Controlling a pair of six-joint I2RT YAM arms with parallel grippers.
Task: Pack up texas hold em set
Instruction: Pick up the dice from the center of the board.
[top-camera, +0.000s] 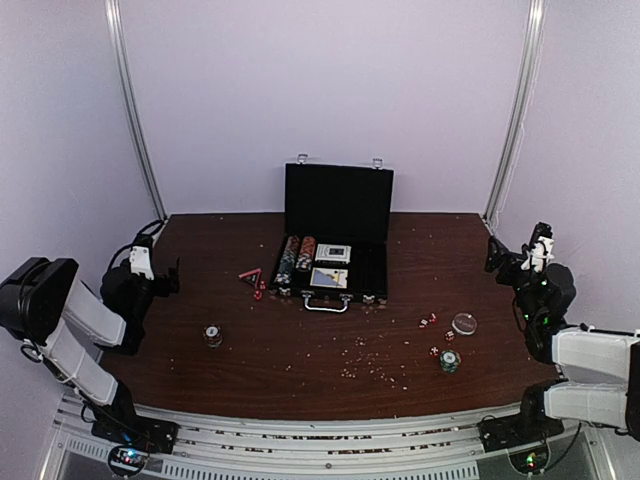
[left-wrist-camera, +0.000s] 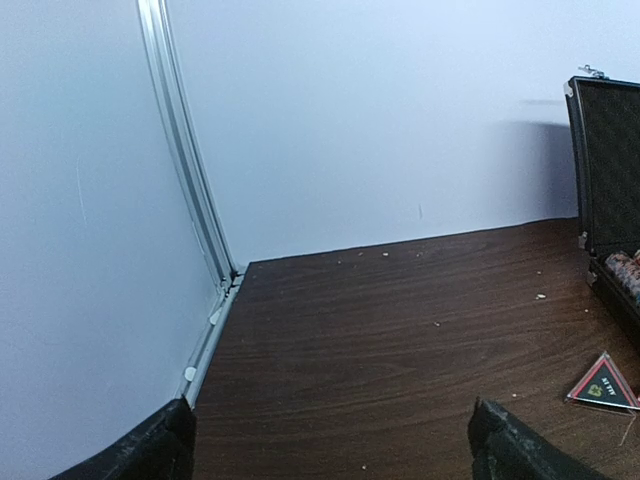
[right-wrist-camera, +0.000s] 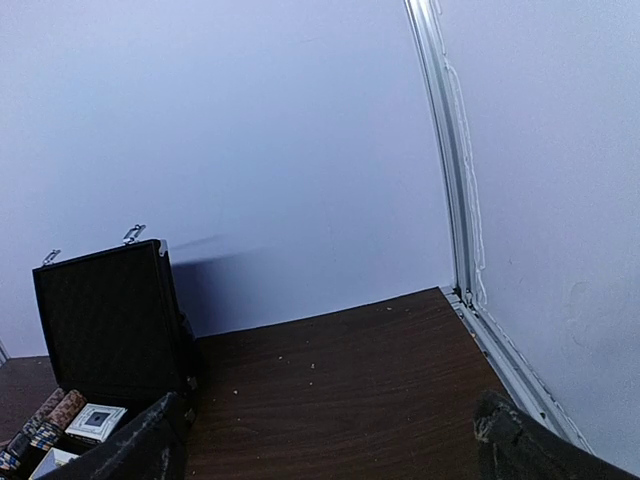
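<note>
The case (top-camera: 336, 212) stands open at the back middle of the surface (top-camera: 300, 345), lid upright, with chips (top-camera: 293, 258) and decks (top-camera: 332, 254) inside. Red dice (top-camera: 428, 321) lie loose to its front right. The left pincer (top-camera: 170, 278) and right pincer (top-camera: 497, 253) gape wide, empty, at the sides.

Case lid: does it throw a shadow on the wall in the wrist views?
Left wrist: yes, a soft shadow on the wall left of the lid. Right wrist: yes, a faint one to its right.
</note>
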